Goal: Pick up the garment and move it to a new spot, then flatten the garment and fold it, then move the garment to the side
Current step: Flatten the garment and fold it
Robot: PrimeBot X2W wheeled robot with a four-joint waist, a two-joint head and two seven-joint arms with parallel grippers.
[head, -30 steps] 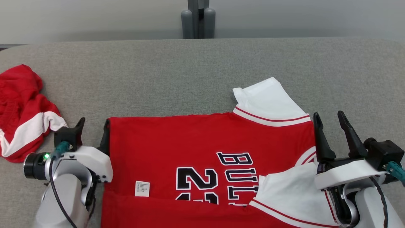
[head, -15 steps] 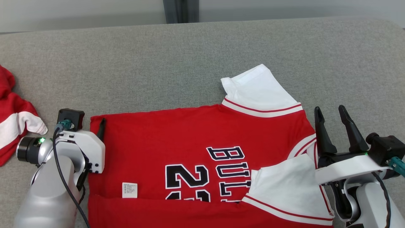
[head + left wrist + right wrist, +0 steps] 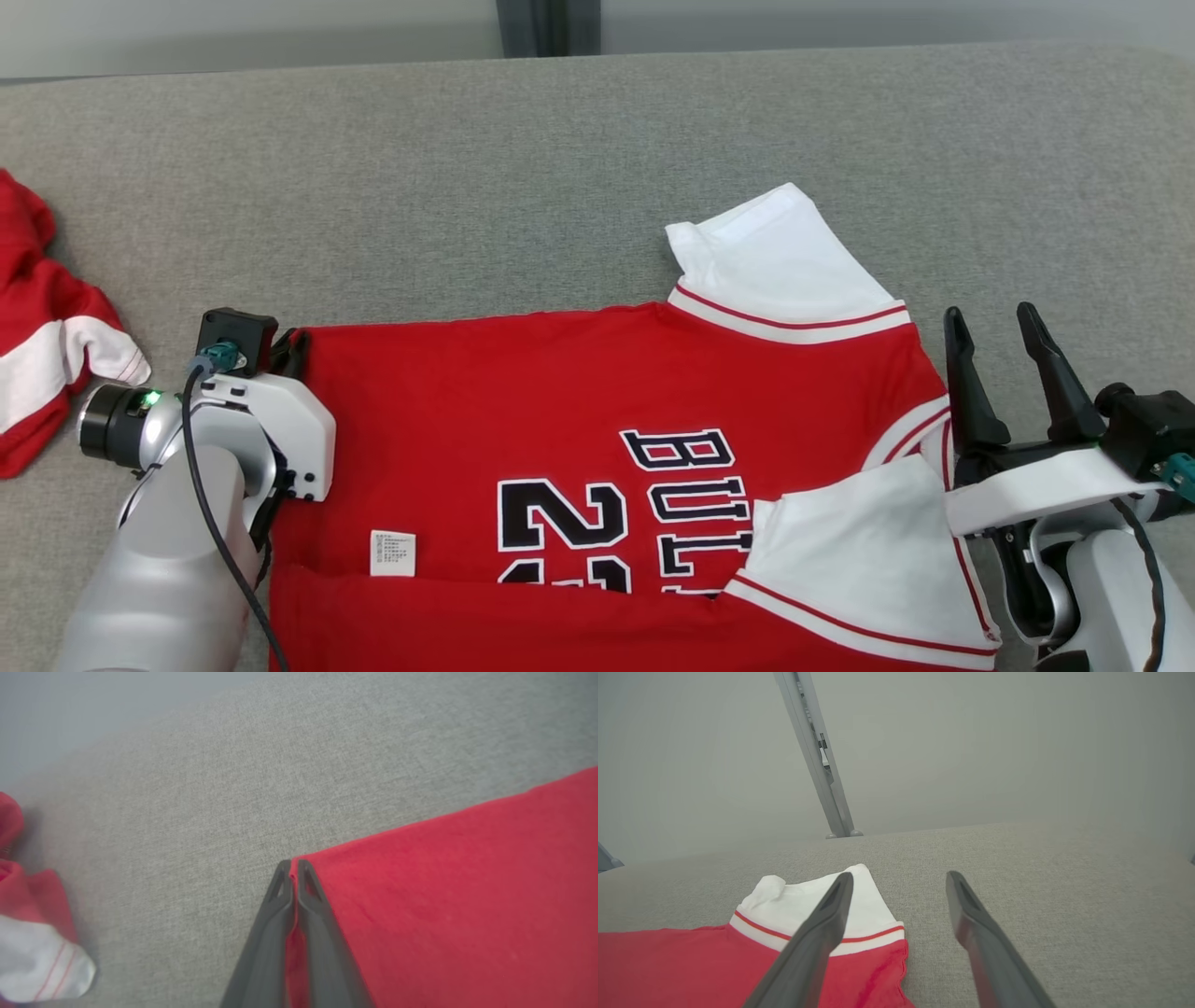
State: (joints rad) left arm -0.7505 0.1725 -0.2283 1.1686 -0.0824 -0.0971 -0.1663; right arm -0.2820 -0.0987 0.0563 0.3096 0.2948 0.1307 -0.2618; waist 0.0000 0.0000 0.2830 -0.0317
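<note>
The garment is a red jersey with white sleeves and black lettering, spread flat on the grey table. My left gripper sits at the jersey's far left corner. In the left wrist view the left gripper is shut, with the garment's red corner pinched between its fingers. My right gripper stands open just right of the jersey's right edge, above the table. In the right wrist view the right gripper holds nothing, its left finger over the garment's far white sleeve.
A second red-and-white garment lies crumpled at the table's left edge, also seen as a red-and-white heap in the left wrist view. A grey post rises behind the table's far edge, and bare grey table lies beyond the jersey.
My left gripper has closed on the jersey's far left corner; it stood open before. The head camera has shifted, so the whole scene moved in the picture. The right gripper stays open.
</note>
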